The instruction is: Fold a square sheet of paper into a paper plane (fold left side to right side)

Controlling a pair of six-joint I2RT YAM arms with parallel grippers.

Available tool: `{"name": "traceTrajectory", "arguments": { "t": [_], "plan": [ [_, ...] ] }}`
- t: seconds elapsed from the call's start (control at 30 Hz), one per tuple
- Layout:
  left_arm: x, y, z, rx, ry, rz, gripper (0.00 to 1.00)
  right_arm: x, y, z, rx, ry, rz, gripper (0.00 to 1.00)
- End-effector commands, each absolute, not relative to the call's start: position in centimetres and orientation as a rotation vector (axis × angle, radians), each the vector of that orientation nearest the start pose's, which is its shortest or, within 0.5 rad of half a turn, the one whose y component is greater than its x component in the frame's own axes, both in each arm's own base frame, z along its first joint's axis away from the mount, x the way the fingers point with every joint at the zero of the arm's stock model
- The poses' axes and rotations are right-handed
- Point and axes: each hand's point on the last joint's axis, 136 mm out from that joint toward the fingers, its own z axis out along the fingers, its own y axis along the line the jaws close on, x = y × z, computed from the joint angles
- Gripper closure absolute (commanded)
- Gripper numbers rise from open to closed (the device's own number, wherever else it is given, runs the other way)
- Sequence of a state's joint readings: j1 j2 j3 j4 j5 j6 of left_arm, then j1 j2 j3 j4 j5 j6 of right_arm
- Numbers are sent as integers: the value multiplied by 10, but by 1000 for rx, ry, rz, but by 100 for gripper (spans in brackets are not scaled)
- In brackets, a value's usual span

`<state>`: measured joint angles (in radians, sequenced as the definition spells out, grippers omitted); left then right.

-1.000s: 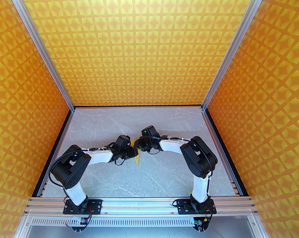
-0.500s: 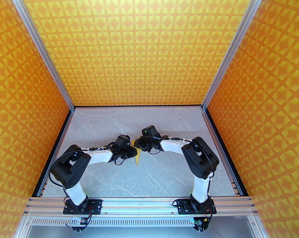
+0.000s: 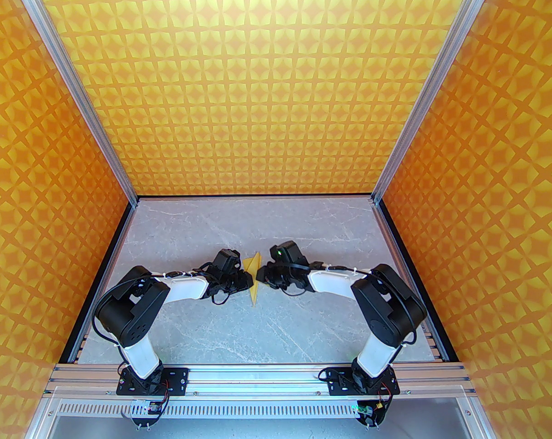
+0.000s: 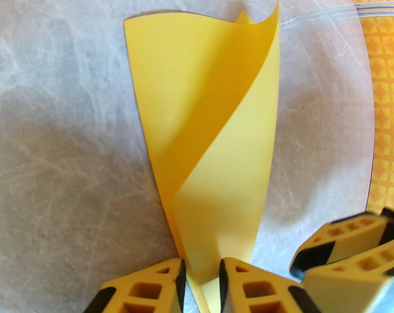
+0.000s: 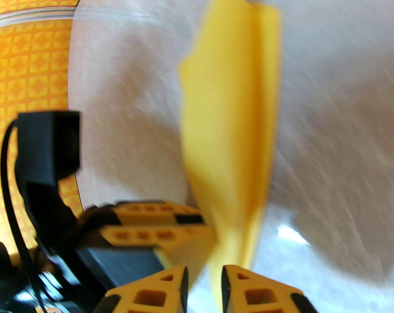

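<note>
The yellow sheet of paper is folded into a long narrow wedge, like a paper plane, and lies at the middle of the table. In the left wrist view the paper has one flap curling open, and its narrow end sits between the jaws of my left gripper, which is slightly open. My left gripper touches the paper from the left. My right gripper is just right of the paper, jaws nearly together and holding nothing. Its fingers are close to the paper. The right wrist view is blurred, with the paper ahead of my right gripper.
The grey marble table is walled on three sides by orange star-patterned panels. An aluminium rail carrying both arm bases runs along the near edge. My left gripper's fingers and its wrist camera sit close to the paper's left.
My right gripper has pulled back to the right, off the paper, and more of the paper's top now shows between the grippers. The left arm has stayed in place.
</note>
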<state>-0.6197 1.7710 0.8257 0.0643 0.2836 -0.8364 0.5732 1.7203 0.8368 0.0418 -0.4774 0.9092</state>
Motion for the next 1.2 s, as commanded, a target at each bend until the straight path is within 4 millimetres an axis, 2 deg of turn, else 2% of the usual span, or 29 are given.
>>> {"name": "traceTrajectory", "arguments": {
  "t": [0.0, 0.2, 0.5, 0.9, 1.17],
  "plan": [
    [316, -282, 20, -150, 2660, -914, 74, 303, 294, 71, 197, 2591, 1273, 81],
    [315, -282, 19, -149, 2663, -916, 74, 287, 303, 64, 186, 2587, 1365, 87],
    [317, -284, 17, -153, 2666, -924, 74, 274, 317, 53, 195, 2592, 1459, 99],
    [319, -286, 17, -153, 2665, -935, 74, 256, 317, 38, 180, 2639, 1467, 100],
    [318, -288, 17, -151, 2667, -941, 74, 251, 311, 43, 176, 2604, 1464, 100]
  ]
}}
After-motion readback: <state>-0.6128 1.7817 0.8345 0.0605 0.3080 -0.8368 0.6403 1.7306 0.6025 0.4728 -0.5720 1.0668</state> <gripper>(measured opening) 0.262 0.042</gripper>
